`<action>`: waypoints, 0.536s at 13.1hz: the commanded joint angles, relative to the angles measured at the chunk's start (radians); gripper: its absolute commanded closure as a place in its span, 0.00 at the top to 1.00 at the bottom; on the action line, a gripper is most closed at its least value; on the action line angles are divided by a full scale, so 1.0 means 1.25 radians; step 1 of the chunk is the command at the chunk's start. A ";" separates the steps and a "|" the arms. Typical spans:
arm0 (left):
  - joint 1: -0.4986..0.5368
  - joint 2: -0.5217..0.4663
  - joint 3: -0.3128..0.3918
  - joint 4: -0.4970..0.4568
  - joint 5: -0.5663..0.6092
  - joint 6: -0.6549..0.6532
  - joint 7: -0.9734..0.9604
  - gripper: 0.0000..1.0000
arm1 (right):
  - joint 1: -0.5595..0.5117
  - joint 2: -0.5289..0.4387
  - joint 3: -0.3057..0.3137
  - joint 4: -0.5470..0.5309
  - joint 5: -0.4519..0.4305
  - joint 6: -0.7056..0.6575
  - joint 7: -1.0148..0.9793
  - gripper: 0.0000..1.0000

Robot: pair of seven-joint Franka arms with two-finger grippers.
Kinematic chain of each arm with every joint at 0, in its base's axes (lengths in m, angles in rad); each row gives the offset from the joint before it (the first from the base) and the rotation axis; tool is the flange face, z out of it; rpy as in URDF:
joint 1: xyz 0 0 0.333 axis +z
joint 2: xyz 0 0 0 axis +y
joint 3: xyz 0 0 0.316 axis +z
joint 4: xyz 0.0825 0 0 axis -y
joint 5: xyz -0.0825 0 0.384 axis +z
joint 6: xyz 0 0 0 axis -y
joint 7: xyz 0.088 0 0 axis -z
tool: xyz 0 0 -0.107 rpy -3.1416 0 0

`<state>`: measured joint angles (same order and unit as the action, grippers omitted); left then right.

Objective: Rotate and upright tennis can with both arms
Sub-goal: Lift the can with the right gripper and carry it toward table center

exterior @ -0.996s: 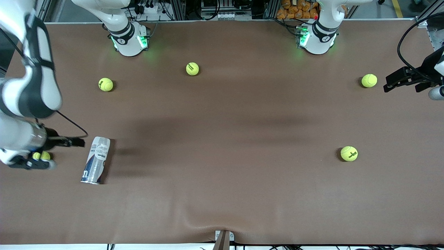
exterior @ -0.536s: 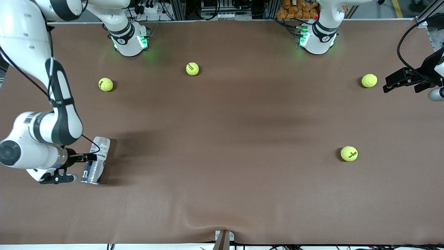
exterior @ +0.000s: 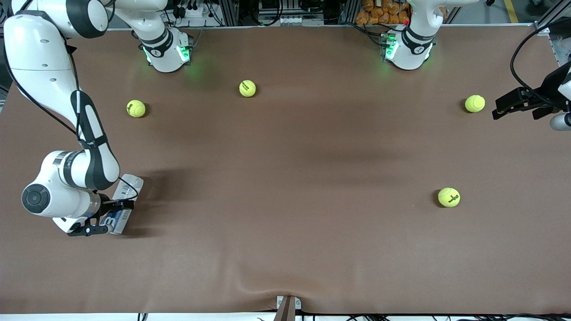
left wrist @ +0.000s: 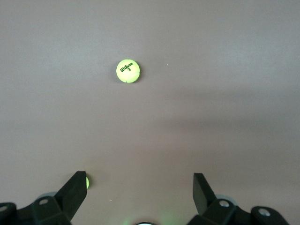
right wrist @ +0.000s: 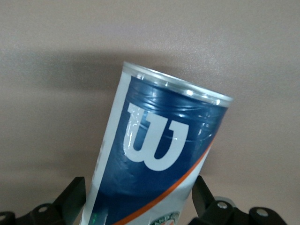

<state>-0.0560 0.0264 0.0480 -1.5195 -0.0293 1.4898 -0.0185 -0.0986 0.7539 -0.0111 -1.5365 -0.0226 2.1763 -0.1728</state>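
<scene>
We see the tennis can [exterior: 126,199] lying on its side on the brown counter [exterior: 285,232] at the right arm's end, the blue W label facing up. Our right hand [right wrist: 138,199] sits low over it with its fingers [right wrist: 75,197] wide on either side of the tube, not gripping. Our left hand [left wrist: 139,187] waits with fingers wide over the left arm's end, near a tennis ball [exterior: 474,103]; another ball [exterior: 448,197] lies nearer the front camera.

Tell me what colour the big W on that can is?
White, on the dark blue label of the tennis can; the right wrist view shows it best.
</scene>
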 commanded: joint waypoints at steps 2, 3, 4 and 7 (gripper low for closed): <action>0.012 0.007 0.001 0.013 -0.013 -0.003 0.020 1.00 | -0.012 0.004 0.009 -0.005 0.000 0.008 -0.008 1.00; 0.012 0.007 0.001 0.013 -0.013 -0.003 0.021 1.00 | -0.012 0.013 0.009 -0.005 0.000 0.006 -0.008 1.00; 0.012 0.007 0.001 0.013 -0.013 -0.003 0.021 1.00 | -0.012 0.014 0.009 -0.007 0.001 0.005 -0.005 1.00; 0.012 0.007 0.001 0.012 -0.013 -0.003 0.021 1.00 | -0.016 0.014 0.009 -0.018 0.000 -0.003 -0.005 1.00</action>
<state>-0.0489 0.0273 0.0487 -1.5195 -0.0293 1.4898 -0.0136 -0.0992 0.7731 -0.0126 -1.5444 -0.0226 2.1735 -0.1726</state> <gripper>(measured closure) 0.000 0.000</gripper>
